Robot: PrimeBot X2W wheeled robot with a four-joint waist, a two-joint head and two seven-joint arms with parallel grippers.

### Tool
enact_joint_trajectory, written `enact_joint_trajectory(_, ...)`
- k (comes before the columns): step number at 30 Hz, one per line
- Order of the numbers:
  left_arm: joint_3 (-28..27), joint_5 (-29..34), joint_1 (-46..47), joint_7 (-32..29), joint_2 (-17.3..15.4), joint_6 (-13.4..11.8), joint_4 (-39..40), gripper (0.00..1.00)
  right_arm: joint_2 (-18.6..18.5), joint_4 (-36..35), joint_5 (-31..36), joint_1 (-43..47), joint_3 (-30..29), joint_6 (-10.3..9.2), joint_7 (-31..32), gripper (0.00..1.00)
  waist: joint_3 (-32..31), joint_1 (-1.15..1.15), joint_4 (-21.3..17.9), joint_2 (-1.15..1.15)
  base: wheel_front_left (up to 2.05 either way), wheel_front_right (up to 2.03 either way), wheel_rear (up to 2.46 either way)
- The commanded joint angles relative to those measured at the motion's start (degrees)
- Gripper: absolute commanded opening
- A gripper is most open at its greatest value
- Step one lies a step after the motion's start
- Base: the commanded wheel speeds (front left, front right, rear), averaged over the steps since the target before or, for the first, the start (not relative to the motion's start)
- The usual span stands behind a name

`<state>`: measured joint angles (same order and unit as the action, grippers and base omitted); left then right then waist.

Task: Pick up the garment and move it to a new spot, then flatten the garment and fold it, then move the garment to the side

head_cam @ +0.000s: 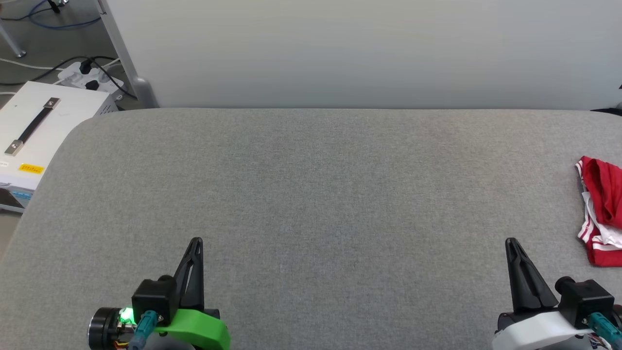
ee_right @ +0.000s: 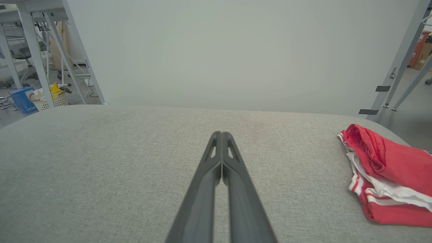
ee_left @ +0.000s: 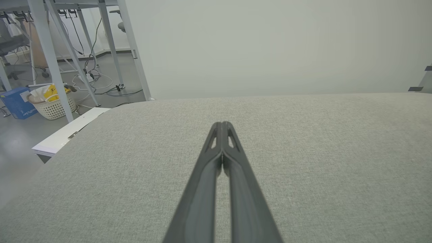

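Head view, reading from my left: a white case [head_cam: 46, 131] with a black strap handle sits beside the grey cloth-covered table [head_cam: 311, 184], and a power strip [head_cam: 85, 75] lies on the floor behind it. Next is the left gripper [head_cam: 196, 241] at the lower left, its two dark fingers pressed together tip to tip with nothing between them. Across the wide middle of the table I come to the right gripper [head_cam: 511, 241], closed the same way and empty. Well to its right, at the table's far right edge and partly cut off by the frame, lies the garment [head_cam: 601, 209]. It is a folded red stack with white and striped trim, apart from both grippers.
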<state>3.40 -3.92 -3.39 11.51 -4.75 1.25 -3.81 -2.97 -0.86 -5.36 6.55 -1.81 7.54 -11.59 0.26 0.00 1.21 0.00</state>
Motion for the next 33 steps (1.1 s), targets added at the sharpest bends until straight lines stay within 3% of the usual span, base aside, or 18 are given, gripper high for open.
enact_joint_trajectory(1, -0.2, 0.7, 0.7, -0.4, 0.4, -0.3, 0.2, 0.0, 0.0, 0.2, 0.4, -1.2, 0.1, -0.01, 0.4, 0.0, 0.0, 0.0, 0.0, 0.0, 0.0, 0.0, 0.0)
enact_joint_trajectory(33, -1.4, 1.9, 1.7, -4.5, 0.9, -0.6, 1.6, 0.0, 0.0, 0.4, 2.3, -3.2, 0.7, -0.03, 4.6, 0.0, -0.1, 0.0, -0.5, 0.0, 0.0, 0.0, 0.0)
